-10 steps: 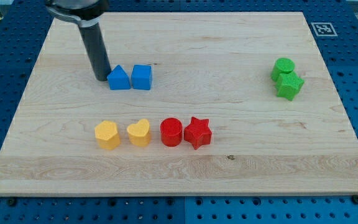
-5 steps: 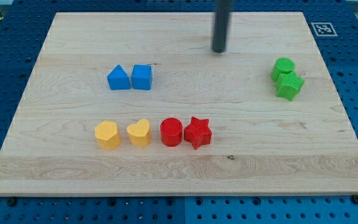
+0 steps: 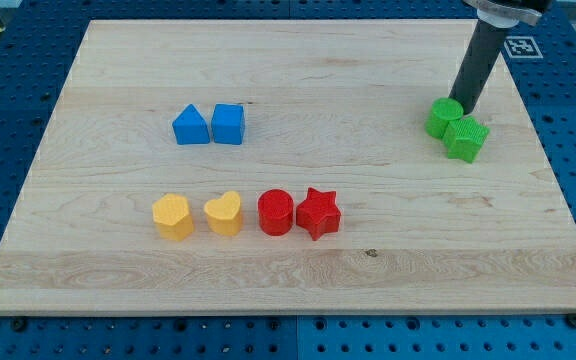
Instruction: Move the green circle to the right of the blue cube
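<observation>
Nearest, toward the lower middle of the frame, a row is formed by a yellow hexagonal block (image 3: 172,216), a yellow heart block (image 3: 224,213), a red round block (image 3: 276,212) and a red star block (image 3: 318,213). Farther back, at the upper left, the blue cube (image 3: 228,124) stands touching a blue triangular block (image 3: 191,126); bare wooden board (image 3: 338,90) is seen to the cube's right, so room is given for a push leftward. At the upper right the green circle (image 3: 445,118) touches a green star block (image 3: 466,138). My tip (image 3: 465,105) is placed against the circle's upper right side, probably for that push. No hand is carried, only a rod.

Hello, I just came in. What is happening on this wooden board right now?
A robot arm is pushing blocks with a dark rod. My tip sits at the view's upper right, right behind the green circle, which touches the green star. The goal is to bring that circle to the right of the blue cube, which stands far off toward the view's left, beside a blue triangle. Two yellow and two red blocks sit in a row lower down.
</observation>
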